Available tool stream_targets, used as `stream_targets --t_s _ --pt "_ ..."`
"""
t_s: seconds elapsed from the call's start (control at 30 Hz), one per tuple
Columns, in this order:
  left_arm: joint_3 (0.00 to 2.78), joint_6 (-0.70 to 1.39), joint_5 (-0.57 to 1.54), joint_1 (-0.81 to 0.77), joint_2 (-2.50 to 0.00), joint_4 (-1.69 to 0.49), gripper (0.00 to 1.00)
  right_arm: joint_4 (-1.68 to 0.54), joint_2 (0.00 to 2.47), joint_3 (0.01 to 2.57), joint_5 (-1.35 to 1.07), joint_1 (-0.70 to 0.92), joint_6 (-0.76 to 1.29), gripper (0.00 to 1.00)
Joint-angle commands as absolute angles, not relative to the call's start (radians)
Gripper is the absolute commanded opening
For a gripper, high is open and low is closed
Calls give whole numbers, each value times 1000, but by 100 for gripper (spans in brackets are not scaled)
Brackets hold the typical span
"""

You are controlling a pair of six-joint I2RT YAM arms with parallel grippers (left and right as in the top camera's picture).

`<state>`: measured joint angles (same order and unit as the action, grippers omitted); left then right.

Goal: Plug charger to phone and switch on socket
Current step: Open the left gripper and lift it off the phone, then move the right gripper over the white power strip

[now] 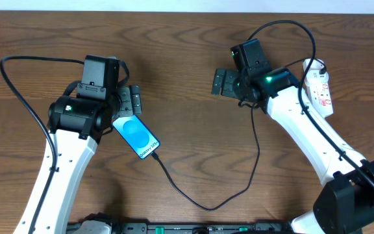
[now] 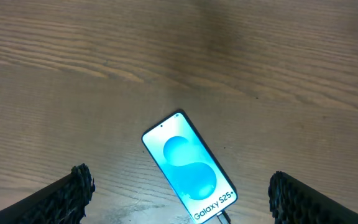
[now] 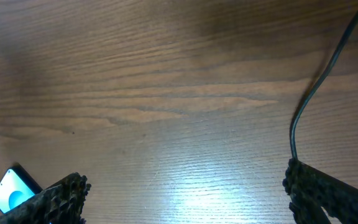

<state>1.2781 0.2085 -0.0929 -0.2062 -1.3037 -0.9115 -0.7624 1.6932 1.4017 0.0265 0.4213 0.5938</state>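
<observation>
The phone (image 1: 137, 136) lies flat on the wooden table with its blue "Galaxy S25+" screen up, also in the left wrist view (image 2: 189, 168) and at the edge of the right wrist view (image 3: 11, 190). The thin black charger cable (image 1: 200, 203) runs from the phone's lower end, where its plug tip (image 2: 221, 217) sits in the port, looping right and up towards the socket. The white socket (image 1: 319, 91) lies at the far right. My left gripper (image 1: 134, 101) is open and empty high above the phone. My right gripper (image 1: 224, 82) is open and empty over bare table.
Thick black robot cables arc over both arms (image 1: 18, 88) (image 1: 284, 26). The charger cable (image 3: 316, 87) crosses the upper right of the right wrist view. The arm bases stand at the table's front edge (image 1: 356, 201).
</observation>
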Motion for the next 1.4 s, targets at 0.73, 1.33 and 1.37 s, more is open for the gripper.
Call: stream_targets --t_s 0.73,1.33,1.37 --pt "1297 195 -120 -207 -1306 -912 92 -1192 1692 1592 -311 -231 245 99" --pt "1297 195 -120 -207 -1306 -912 93 -1133 1751 1614 -419 -523 -148 99" --pt "1297 195 -120 -207 -1306 -912 92 -1140 1775 1639 -420 -523 -152 99"
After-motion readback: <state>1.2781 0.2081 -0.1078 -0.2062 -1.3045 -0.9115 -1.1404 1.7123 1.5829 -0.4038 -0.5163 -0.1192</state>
